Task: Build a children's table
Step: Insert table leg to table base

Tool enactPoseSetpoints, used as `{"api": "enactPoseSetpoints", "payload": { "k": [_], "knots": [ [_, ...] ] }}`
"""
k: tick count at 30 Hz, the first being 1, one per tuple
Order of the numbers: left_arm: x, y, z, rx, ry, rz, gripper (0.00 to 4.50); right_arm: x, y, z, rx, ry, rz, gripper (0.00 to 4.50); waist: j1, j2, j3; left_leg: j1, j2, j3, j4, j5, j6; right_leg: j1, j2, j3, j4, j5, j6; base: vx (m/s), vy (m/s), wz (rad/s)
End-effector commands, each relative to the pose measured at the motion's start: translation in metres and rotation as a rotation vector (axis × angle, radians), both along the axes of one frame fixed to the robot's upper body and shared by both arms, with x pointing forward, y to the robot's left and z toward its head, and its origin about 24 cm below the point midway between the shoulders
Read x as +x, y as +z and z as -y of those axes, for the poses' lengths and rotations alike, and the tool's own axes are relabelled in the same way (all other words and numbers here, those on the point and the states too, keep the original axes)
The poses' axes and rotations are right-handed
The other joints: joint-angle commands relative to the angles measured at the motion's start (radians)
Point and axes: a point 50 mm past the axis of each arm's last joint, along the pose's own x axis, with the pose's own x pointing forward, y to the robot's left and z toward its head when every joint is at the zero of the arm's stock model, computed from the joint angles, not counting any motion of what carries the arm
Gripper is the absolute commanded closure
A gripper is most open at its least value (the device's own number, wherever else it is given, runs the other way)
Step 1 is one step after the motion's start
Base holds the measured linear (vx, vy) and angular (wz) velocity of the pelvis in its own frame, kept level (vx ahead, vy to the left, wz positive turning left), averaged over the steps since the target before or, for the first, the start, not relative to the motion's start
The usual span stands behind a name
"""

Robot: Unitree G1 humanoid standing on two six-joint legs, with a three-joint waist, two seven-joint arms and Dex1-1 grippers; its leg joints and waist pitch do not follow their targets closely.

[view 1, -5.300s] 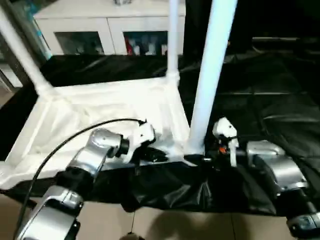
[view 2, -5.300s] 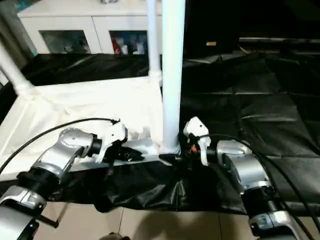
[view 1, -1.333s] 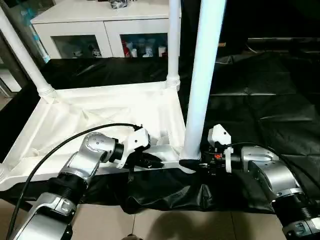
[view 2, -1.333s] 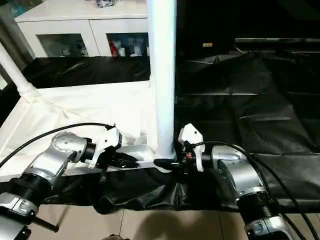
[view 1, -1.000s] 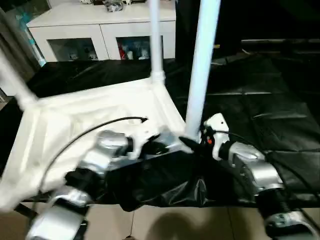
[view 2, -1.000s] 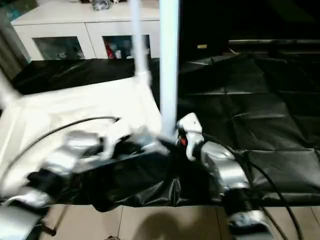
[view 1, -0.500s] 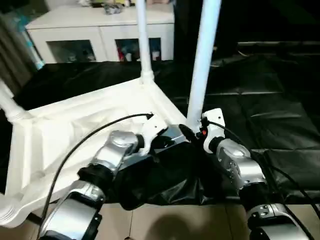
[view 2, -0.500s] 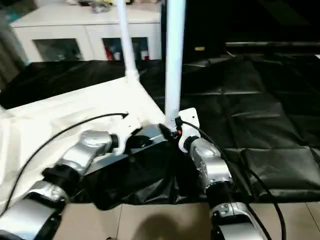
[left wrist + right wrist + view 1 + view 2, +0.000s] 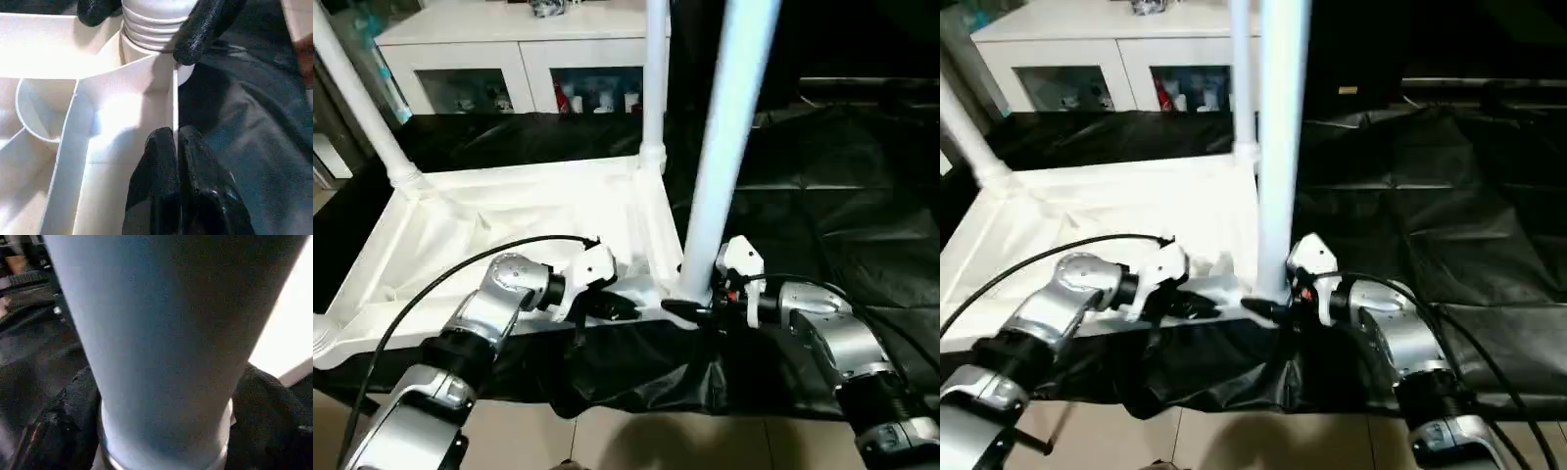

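The white tabletop lies upside down on a black sheet, its ribbed underside facing up. Three legs stand upright in corner sockets: one at the far left corner, one at the far right corner, and the near leg at the near right corner. The left claw is closed on the thin near edge wall of the tabletop, just beside that near socket. The right claw has its two black fingers on both sides of the base of the near leg, touching it. White cabinets with glass fronts stand behind
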Motion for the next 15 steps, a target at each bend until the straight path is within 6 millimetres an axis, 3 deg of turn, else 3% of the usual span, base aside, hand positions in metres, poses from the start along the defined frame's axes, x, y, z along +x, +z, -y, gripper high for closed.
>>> {"api": "enactPoseSetpoints", "payload": {
  "k": [1,5,11,15],
  "knots": [
    [-0.0034,0.003,-0.0034,0.002,-0.047,-0.015,4.5,-0.0022,0.005,0.0048,-0.013,0.034,0.002,0.87,0.001,-0.015,-0.067,0.016,0.038,-0.009,-0.074,-0.241,0.069,0.051,-0.059,0.045,-0.064,-0.223,-0.228,0.0,0.0,0.0],
    [-0.0028,0.0039,-0.0056,0.004,-0.045,-0.013,4.5,-0.0018,0.0055,0.0043,-0.019,0.046,0.002,0.98,0.0,-0.017,-0.067,0.014,0.035,-0.008,-0.071,-0.219,0.074,0.05,-0.057,0.044,-0.065,-0.23,-0.224,0.0,0.0,0.0],
    [-0.0012,0.0053,-0.0041,-0.015,-0.018,-0.006,4.5,-0.0052,0.0036,-0.0001,0.011,0.058,-0.021,1.64,0.0,-0.017,-0.067,0.014,0.036,-0.008,-0.071,-0.21,0.075,0.049,-0.056,0.043,-0.064,-0.229,-0.222,0.0,0.0,0.0],
    [0.0019,0.0042,0.0003,-0.024,0.024,0.01,4.5,-0.0044,-0.0001,-0.003,0.05,-0.007,-0.012,1.73,0.0,-0.017,-0.067,0.015,0.036,-0.009,-0.071,-0.214,0.071,0.048,-0.057,0.043,-0.065,-0.232,-0.223,0.0,0.0,0.0]
  ]
}}
